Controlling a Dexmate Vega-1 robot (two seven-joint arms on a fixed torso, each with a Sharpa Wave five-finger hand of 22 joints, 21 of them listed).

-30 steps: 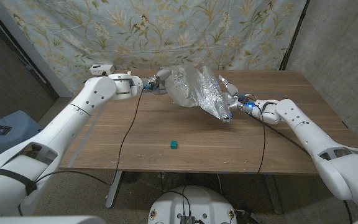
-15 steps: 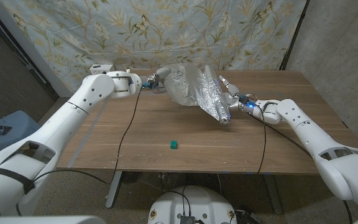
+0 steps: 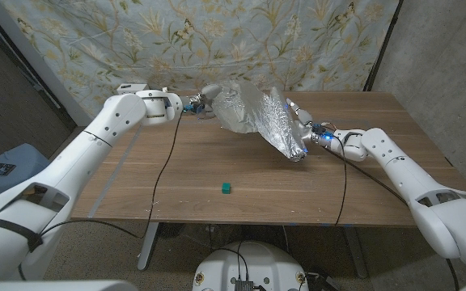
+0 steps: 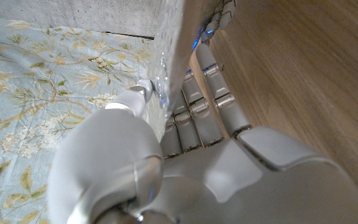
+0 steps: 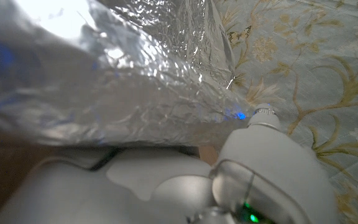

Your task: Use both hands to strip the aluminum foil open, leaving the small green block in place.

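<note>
A crinkled sheet of aluminum foil (image 3: 259,118) hangs stretched above the table's far middle, held between both hands. My left hand (image 3: 206,99) pinches its far left edge; in the left wrist view the foil (image 4: 180,56) runs between thumb and fingers of that hand (image 4: 194,118). My right hand (image 3: 300,128) grips the foil's lower right end, and the foil (image 5: 104,81) lies just above this hand (image 5: 166,180) in the right wrist view. The small green block (image 3: 226,188) sits bare on the table (image 3: 136,186) near the front edge, well apart from foil and hands.
A floral cloth (image 3: 217,40) hangs behind the table. A white small box (image 3: 132,88) sits at the table's far left corner. Cables (image 3: 164,174) trail from both wrists over the front edge. A blue bin (image 3: 2,166) stands on the floor at left.
The left hand has lifted slightly and the right has stayed at about the same height; the foil looks much as before. The green block has not moved.
</note>
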